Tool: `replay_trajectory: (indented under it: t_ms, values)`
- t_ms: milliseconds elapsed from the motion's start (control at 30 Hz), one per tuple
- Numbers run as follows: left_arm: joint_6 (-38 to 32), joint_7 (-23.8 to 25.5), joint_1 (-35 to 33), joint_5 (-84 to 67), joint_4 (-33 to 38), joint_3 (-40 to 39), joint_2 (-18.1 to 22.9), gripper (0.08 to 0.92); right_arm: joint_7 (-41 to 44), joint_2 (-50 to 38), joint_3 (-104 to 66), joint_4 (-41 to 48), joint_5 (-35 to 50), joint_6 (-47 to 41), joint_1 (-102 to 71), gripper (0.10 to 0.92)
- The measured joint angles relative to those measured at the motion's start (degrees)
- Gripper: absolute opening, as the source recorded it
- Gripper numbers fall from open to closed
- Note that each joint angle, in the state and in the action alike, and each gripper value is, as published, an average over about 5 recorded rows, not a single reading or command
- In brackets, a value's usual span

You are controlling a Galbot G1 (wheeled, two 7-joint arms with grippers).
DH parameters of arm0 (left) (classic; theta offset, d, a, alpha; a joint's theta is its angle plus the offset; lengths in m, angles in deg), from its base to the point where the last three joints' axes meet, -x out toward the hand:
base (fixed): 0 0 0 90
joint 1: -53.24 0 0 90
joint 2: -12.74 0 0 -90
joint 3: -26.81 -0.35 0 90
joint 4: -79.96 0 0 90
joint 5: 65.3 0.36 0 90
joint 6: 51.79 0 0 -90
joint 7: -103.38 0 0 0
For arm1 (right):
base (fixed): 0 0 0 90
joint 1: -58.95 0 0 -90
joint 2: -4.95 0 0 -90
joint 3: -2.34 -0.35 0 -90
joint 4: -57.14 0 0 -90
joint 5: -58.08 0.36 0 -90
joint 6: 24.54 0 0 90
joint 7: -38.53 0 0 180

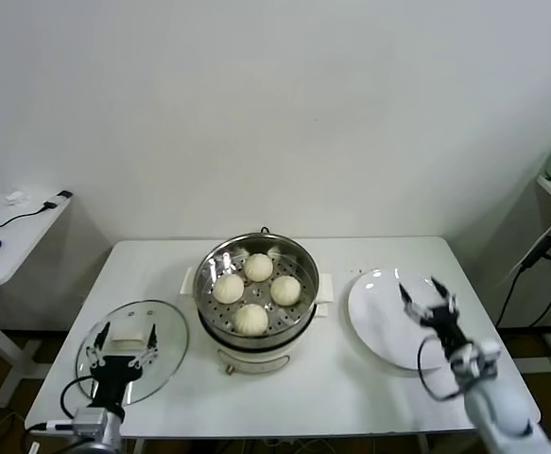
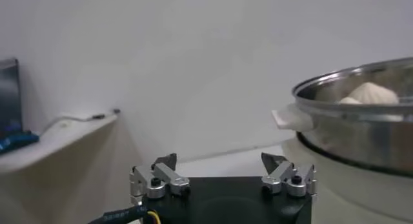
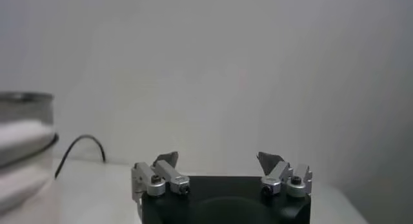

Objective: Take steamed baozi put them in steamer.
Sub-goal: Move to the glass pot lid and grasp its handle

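1. All four steamed baozi [image 1: 256, 290] sit inside the steamer [image 1: 256, 331], on the steel tray with holes. One is at the back, one on the left, one on the right and one at the front.
2. The steamer stands in the middle of the white table [image 1: 284, 397].
3. The white plate [image 1: 374, 326] lies just beside the steamer on the robot's right side, with no buns on it (so the moving job looks done).
4. The right gripper [image 1: 424, 294] hangs over the plate with its jaws spread wide and nothing between them.
5. The glass lid [image 1: 162, 326] lies flat on the robot's left side, near the steamer.
6. The left gripper [image 1: 124, 342] hangs over the lid, jaws wide apart and holding nothing.
7. The next move is probably to put the lid on, so the left gripper needs to go down and grab its knob [image 1: 131, 333].
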Motion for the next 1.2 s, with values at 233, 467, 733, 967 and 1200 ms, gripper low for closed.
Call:
replay_trajectory:
  t_ms: [233, 467, 733, 967, 1200]
  values:
    - [-6.0, -5.2, 0.7, 16.7, -4.5, 1.2, -2.5, 0.823, -1.6, 5.9, -2.3, -0.2, -5.0, 1.3, -4.3, 0.823]
    - [-8.1, -10.4, 1.6, 35.6, -12.0, 1.1, -5.0, 0.823, -3.3, 9.5, -3.5, -1.7, -8.6, 1.3, -7.0, 0.823]
    - [-7.1, -15.7, 3.8, 50.9, -21.7, 0.5, -5.8, 0.823, -5.0, 11.7, -4.7, -2.4, -10.7, 1.2, -7.6, 0.823]
    - [-6.0, -18.2, 5.9, 58.3, -27.2, 0.2, -5.9, 0.823, -5.9, 13.1, -5.3, -3.0, -12.1, 1.1, -7.8, 0.823]
    - [-4.9, -19.2, 8.6, 63.3, -30.1, 0.1, -5.8, 0.823, -6.5, 13.9, -5.5, -3.4, -13.1, 0.9, -8.0, 0.823]
